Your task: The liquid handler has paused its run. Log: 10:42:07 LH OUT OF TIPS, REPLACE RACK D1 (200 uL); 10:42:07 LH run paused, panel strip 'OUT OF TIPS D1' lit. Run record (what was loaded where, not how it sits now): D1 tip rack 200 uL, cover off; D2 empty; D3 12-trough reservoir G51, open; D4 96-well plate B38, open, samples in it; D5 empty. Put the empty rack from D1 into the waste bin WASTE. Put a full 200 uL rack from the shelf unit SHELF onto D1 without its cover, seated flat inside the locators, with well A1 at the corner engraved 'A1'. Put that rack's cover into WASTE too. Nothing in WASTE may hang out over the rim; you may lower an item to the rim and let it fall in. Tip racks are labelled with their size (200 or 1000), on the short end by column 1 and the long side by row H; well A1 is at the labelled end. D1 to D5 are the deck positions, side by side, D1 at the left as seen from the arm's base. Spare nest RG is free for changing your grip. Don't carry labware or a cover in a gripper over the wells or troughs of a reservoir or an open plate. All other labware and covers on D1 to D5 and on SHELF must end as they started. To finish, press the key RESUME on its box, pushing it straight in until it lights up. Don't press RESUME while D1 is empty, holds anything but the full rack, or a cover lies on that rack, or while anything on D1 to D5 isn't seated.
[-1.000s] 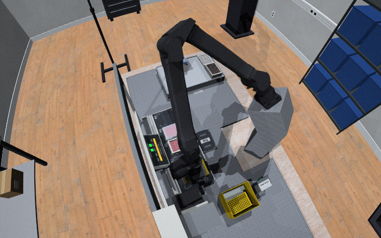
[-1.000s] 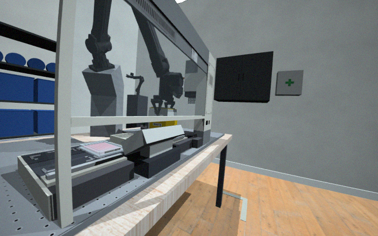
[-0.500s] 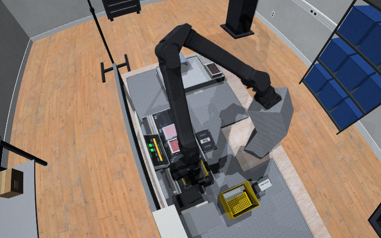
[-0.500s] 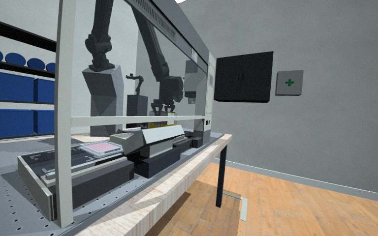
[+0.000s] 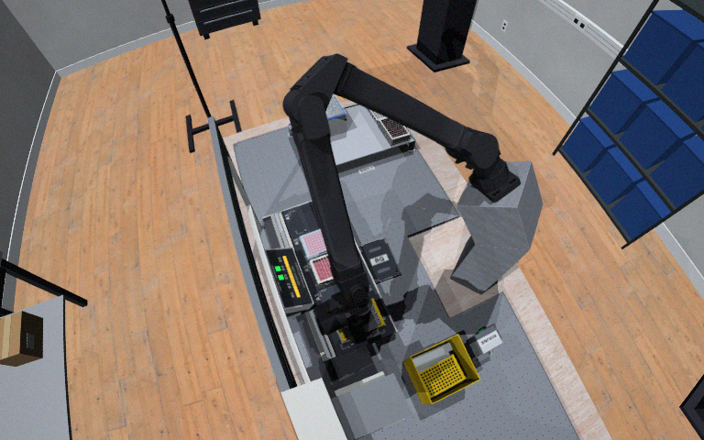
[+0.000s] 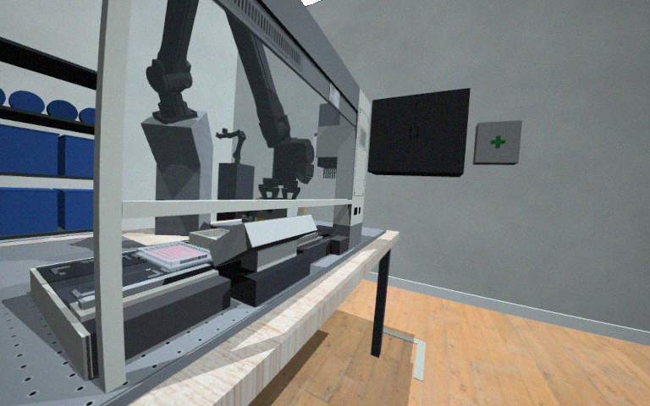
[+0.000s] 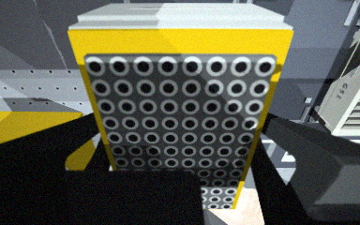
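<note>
My gripper (image 5: 357,327) (image 6: 280,192) (image 7: 180,112) is shut on a yellow tip rack (image 5: 380,313) (image 7: 180,84) by its long sides. Its wells show white tip rings and no cover is on it. I hold it above the deck's left end, beyond the reservoir G51 (image 7: 344,98) (image 6: 213,234). A dark deck nest (image 5: 353,364) lies just past it. The yellow bin WASTE (image 5: 412,374) holds a yellow rack with bare holes (image 5: 441,374) and a pale cover (image 5: 431,355). The RESUME box (image 5: 488,340) stands right of the bin.
The pink 96-well plate (image 5: 313,242) (image 6: 172,254) sits open on the deck. The handler's panel (image 5: 288,277) shows an amber strip. Spare nest RG (image 5: 382,263) is bare. The shelf unit at the back holds a rack (image 5: 394,129). The handler's frame bar (image 6: 229,206) crosses in front.
</note>
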Controlling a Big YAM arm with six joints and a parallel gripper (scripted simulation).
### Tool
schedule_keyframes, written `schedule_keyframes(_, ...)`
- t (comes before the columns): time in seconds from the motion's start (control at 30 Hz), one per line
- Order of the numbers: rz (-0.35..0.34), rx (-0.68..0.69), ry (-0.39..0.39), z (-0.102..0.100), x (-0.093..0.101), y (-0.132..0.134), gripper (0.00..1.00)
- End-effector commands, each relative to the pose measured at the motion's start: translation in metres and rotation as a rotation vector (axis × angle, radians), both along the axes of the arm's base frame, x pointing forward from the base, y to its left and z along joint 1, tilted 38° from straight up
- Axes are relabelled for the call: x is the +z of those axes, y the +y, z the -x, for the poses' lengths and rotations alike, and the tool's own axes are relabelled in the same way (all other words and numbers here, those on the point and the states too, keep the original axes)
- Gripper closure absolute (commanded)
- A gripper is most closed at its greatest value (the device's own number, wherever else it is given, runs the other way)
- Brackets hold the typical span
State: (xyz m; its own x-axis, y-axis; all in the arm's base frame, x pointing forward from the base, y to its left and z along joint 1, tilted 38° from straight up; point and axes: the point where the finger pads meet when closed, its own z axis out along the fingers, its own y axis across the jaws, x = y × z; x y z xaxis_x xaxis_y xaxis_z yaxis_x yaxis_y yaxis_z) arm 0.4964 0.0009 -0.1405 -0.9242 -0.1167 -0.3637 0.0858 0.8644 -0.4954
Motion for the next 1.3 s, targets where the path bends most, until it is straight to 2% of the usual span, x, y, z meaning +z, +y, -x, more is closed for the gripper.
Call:
schedule_keyframes(0.0, 0.001, 0.002, -0.012, -0.010, -0.005, -0.007, 1.00)
schedule_keyframes(0.37, 0.001, 0.002, -0.011, -0.014, -0.017, -0.015, 1.00)
schedule_keyframes(0.4, -0.003, 0.018, -0.041, -0.023, -0.004, -0.006, 1.00)
schedule_keyframes(0.47, 0.002, 0.002, -0.011, -0.016, -0.021, -0.018, 1.00)
schedule_keyframes(0.77, 0.003, 0.002, -0.003, -0.016, -0.034, -0.026, 1.00)
schedule_keyframes(0.93, 0.000, 0.010, -0.017, -0.019, -0.026, -0.017, 1.00)
schedule_keyframes(0.97, -0.001, 0.022, -0.034, -0.025, -0.020, -0.014, 1.00)
schedule_keyframes(1.27, 0.000, 0.024, -0.030, -0.024, -0.021, -0.013, 1.00)
